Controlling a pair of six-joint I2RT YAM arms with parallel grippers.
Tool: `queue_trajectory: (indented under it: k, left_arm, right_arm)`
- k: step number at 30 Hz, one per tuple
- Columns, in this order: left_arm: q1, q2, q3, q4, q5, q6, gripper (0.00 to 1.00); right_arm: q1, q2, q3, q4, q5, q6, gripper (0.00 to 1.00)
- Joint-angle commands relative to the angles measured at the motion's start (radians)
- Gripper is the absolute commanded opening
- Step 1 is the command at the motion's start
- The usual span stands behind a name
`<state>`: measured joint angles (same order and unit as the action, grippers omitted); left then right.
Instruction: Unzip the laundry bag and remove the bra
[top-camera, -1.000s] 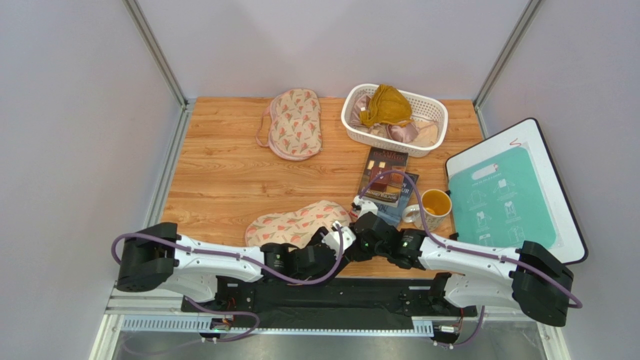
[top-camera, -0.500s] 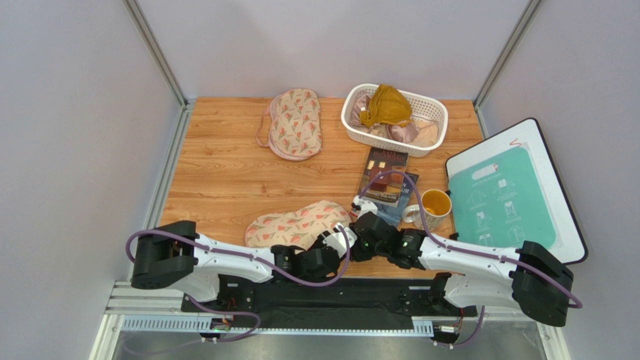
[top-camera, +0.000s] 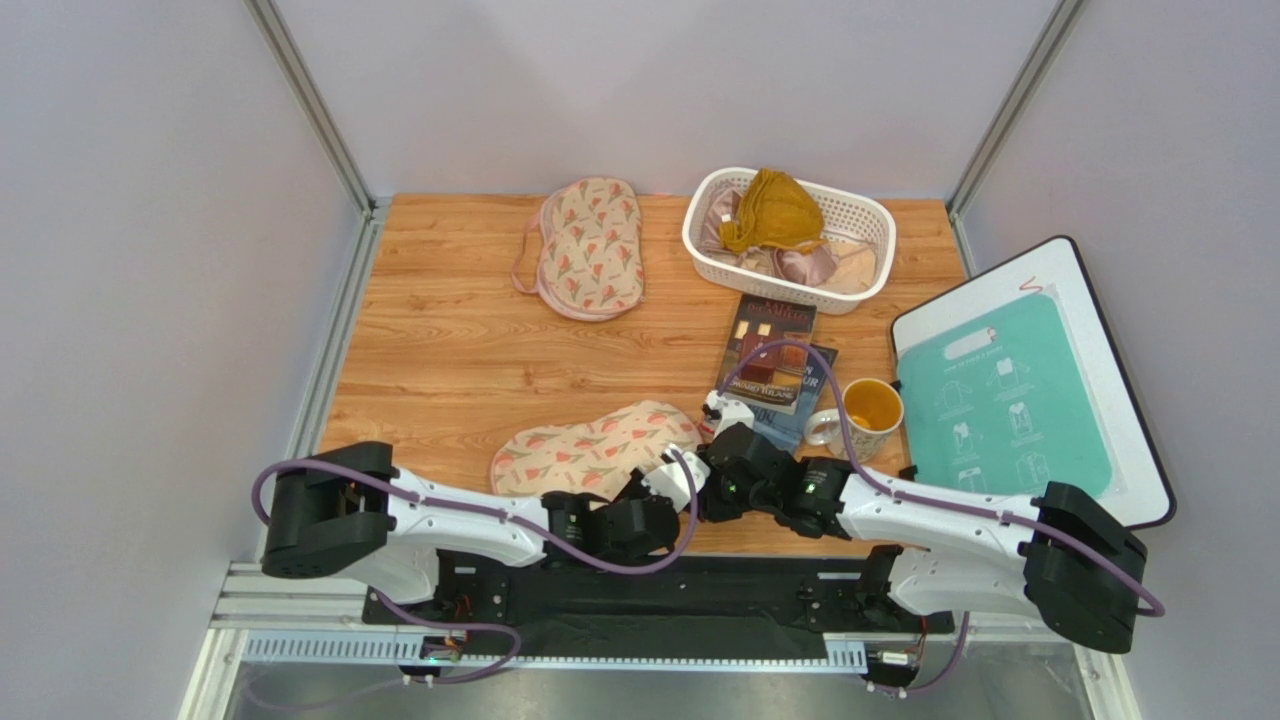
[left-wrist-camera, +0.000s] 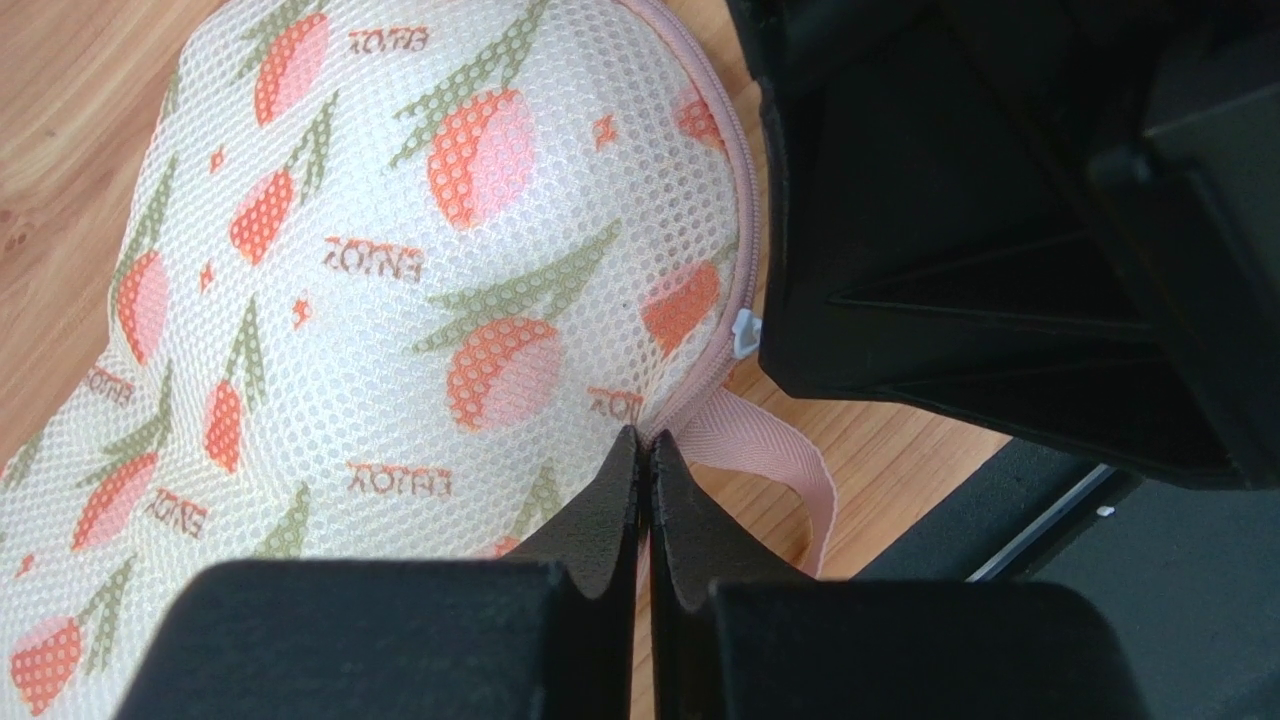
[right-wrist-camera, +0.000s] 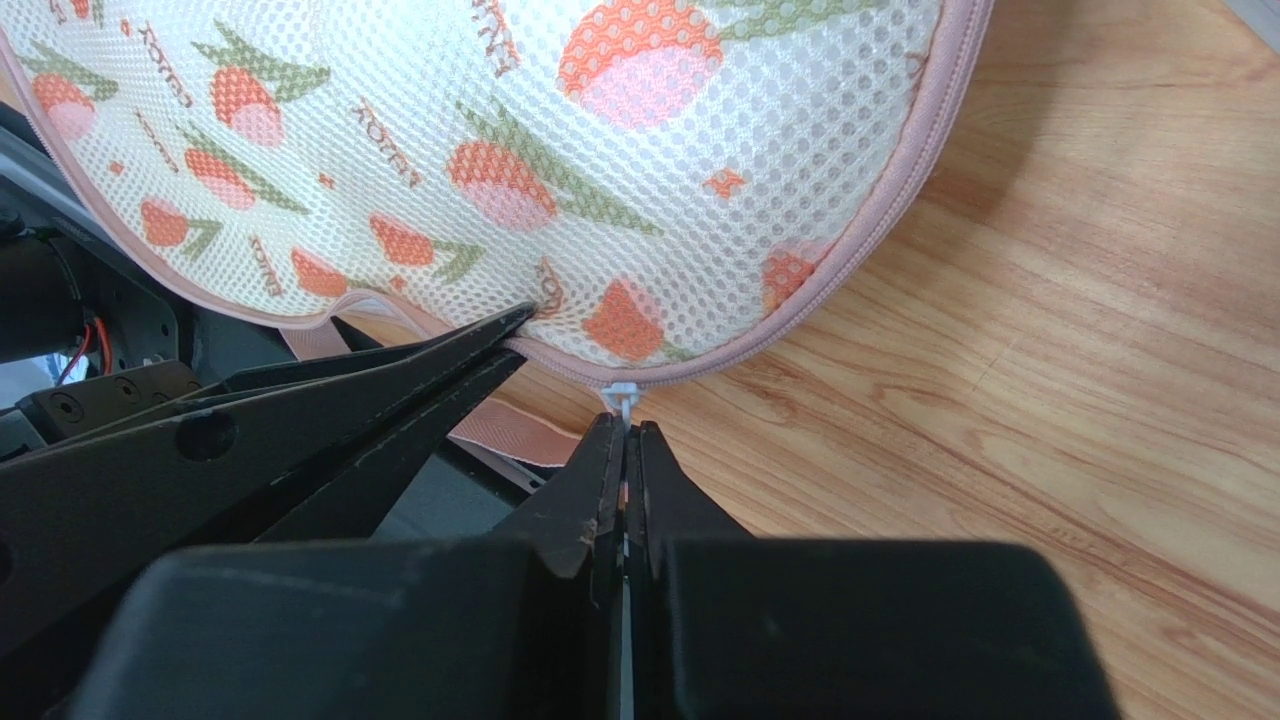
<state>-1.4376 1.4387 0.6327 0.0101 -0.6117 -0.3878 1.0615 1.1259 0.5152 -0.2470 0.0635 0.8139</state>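
Note:
The laundry bag (top-camera: 594, 447) lies at the near table edge, a beige mesh pouch with a pink floral print (left-wrist-camera: 406, 300) (right-wrist-camera: 496, 135). Its pink zip is closed. My left gripper (top-camera: 658, 483) (left-wrist-camera: 648, 438) is shut on the pink edge at the bag's near end. Just right of it, my right gripper (top-camera: 706, 477) (right-wrist-camera: 624, 428) is shut on the small white zip pull (right-wrist-camera: 618, 399) (left-wrist-camera: 745, 336). The two grippers nearly touch. The bra is not in view.
A second floral bag (top-camera: 589, 245) lies at the back. Right of it, a white basket (top-camera: 876, 240) holds a mustard garment (top-camera: 769, 210) and a pinkish one. Books (top-camera: 771, 353), a yellow mug (top-camera: 869, 408) and a teal board (top-camera: 1022, 390) sit right.
My left gripper has closed from open onto the bag's pink edge, and the left arm has slid slightly right. The right gripper stays on the zip pull.

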Motion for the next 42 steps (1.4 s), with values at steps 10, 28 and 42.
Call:
queue_trajectory:
  k: [10,28,42]
  left_arm:
    - [-0.003,-0.227,-0.126,-0.16,-0.079,-0.082,0.0]
    - [-0.003,-0.429,-0.153,-0.292,-0.057,-0.091,0.42]
    - [-0.044,-0.284,-0.008,-0.087,0.078,0.024,0.65]
  right_arm:
    - [-0.014,-0.032,0.008,-0.034,0.036,-0.007,0.0]
    - [-0.017,-0.012,0.023,-0.026,0.004,-0.013,0.0]
    - [-0.014,0.003,0.023,0.008,-0.022,-0.007,0.0]
